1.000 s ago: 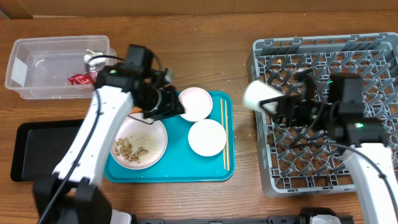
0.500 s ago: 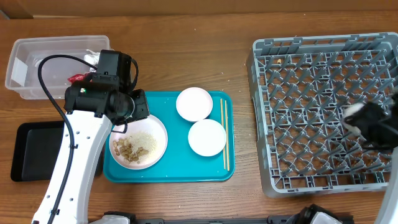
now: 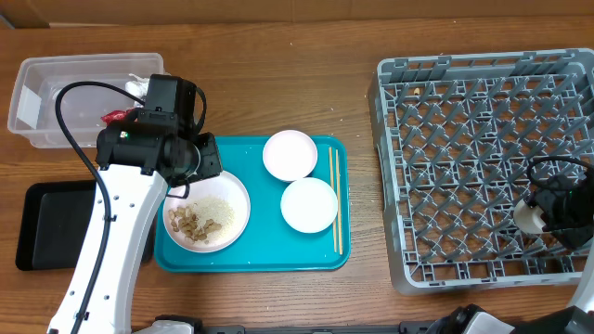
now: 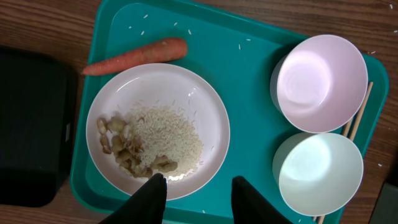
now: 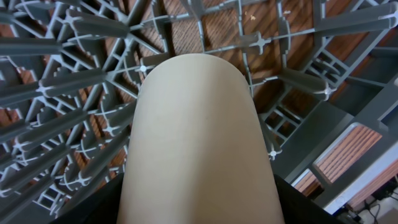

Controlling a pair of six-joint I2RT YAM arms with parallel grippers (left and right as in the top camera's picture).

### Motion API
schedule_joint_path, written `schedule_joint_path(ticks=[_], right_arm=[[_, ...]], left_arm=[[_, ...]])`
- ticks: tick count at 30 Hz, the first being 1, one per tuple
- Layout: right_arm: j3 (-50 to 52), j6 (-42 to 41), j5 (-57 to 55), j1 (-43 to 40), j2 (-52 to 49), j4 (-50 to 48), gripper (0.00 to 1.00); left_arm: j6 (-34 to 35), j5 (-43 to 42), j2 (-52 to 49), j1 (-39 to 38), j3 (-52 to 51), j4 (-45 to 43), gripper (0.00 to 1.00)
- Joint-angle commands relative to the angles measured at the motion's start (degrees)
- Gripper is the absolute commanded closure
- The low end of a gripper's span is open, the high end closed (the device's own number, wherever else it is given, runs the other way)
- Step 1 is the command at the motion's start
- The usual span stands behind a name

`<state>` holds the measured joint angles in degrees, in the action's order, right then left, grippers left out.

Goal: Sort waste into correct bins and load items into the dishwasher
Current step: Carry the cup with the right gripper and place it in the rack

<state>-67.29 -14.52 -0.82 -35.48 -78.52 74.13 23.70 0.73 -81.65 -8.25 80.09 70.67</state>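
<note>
My left gripper (image 4: 198, 193) (image 3: 197, 165) hangs open and empty above the far rim of the white plate (image 4: 211, 118), which holds white rice (image 4: 169, 135) and brown food scraps (image 4: 121, 148). An orange carrot (image 4: 134, 55) lies on the teal tray just beyond the plate; my left arm hides it from overhead. Two white bowls (image 3: 290, 154) (image 3: 309, 205) and the chopsticks (image 3: 334, 199) lie on the tray's right half. My right gripper (image 3: 548, 211) (image 5: 196, 208) is shut on the small white cup (image 5: 196, 137) (image 3: 527, 216), low over the dish rack (image 3: 464, 158) at its right side.
The clear tub (image 3: 56, 102) at the back left holds a red wrapper (image 3: 116, 117) and white paper (image 3: 139, 86). The black tray (image 3: 51, 223) lies left of the teal tray (image 3: 269, 255). Upright pegs of the rack (image 5: 74, 74) surround the cup.
My right arm has carried the cup from the rack's left edge to its right side and lower. My left arm drew back left from the bowls to over the plate, then stayed still.
</note>
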Motion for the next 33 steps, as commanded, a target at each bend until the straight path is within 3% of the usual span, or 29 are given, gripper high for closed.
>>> schedule_joint_path(ticks=[1, 10, 13, 14, 16, 27, 31, 33], right_arm=[[0.09, -0.35, -1.55, -0.17, -0.07, -0.37, 0.42], [0.22, -0.57, -2.82, -0.17, -0.04, 1.18, 0.43], [0.33, -0.59, -2.97, -0.17, -0.04, 1.09, 0.37], [0.33, -0.59, -2.91, -0.17, -0.04, 1.03, 0.32], [0.33, -0.55, -1.66, -0.17, -0.04, 0.76, 0.00], [0.33, -0.52, 2.25, -0.17, -0.04, -0.15, 0.00], [0.33, 0.96, 11.69, -0.15, -0.04, -1.44, 0.00], [0.33, 6.73, 18.58, -0.15, -0.04, -1.55, 0.00]], left_arm=[[0.74, 0.94, 0.31, -0.02, 0.74, -0.17, 0.63], [0.74, 0.92, 0.31, -0.02, 0.74, -0.17, 0.62], [0.74, 0.94, 0.31, -0.02, 0.74, -0.17, 0.62], [0.74, 0.92, 0.31, -0.02, 0.74, -0.15, 0.62], [0.74, 0.92, 0.31, -0.02, 0.74, 0.04, 0.62], [0.74, 0.85, 0.31, -0.02, 0.74, 0.02, 0.62], [0.74, 0.74, 0.31, -0.02, 0.74, -0.02, 0.62], [0.74, 0.72, 0.31, -0.02, 0.74, 0.02, 0.58]])
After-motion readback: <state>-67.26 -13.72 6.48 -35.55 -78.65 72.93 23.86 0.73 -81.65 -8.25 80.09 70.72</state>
